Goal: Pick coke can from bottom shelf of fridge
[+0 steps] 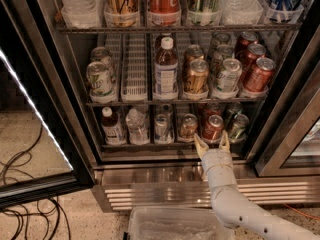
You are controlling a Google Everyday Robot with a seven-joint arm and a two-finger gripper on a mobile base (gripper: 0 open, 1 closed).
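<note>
The fridge (75,109) stands with its glass door swung open to the left. On the bottom shelf (150,145) the red coke can (213,127) stands at the front of a lane right of centre. A gold-brown can (188,126) is to its left and a green-and-silver can (238,127) to its right. My gripper (212,141) is open, fingers pointing up into the fridge. Its two fingertips (199,143) flank the base of the coke can at the shelf's front rail, not closed on it. The white arm comes up from the lower right.
The bottom shelf also holds two bottles (113,126) and a silver can (161,128). The upper racks carry cans and bottles. The ribbed steel base (165,189) lies below. A clear plastic bin (172,226) sits on the floor in front. Black cables (25,209) lie at lower left.
</note>
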